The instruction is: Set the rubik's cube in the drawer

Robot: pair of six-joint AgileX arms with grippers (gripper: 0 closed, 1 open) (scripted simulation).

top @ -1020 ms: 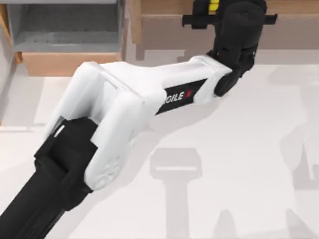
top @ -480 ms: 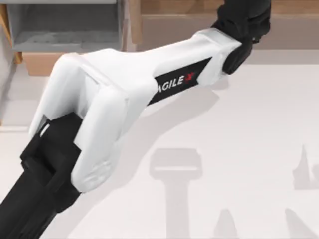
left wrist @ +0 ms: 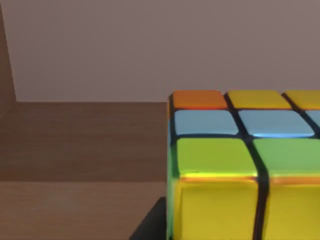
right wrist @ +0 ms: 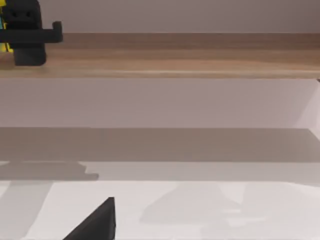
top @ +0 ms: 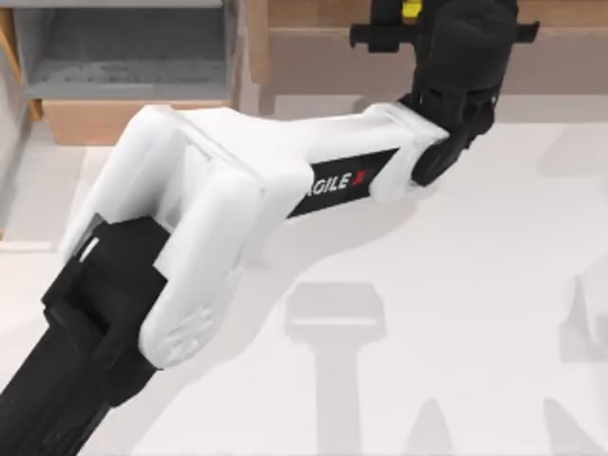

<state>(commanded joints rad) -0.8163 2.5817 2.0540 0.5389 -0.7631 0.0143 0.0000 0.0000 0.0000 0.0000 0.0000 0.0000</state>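
The rubik's cube (left wrist: 240,165) shows yellow, green, blue and orange tiles close up in the left wrist view. A dark finger (left wrist: 152,225) of my left gripper (top: 423,21) presses against its side, and the gripper is shut on it. From above, only a yellow bit of the cube (top: 410,9) peeks out past the wrist, over the long brown shelf (top: 323,38) at the back. The drawer (top: 123,119) stands open at the back left, well left of the gripper, with a tan front and a grey inside. The right wrist view catches the left gripper (right wrist: 27,35) far off.
My left arm (top: 218,209) stretches diagonally from the near left across the white table (top: 475,285). The shelf (right wrist: 175,55) runs along the back wall. A dark part of my parked right gripper (right wrist: 97,222) hangs low over the table.
Half a second ago the left arm rose and the gripper left the top edge of the view. Now it is back over the shelf, about where it was a second ago.
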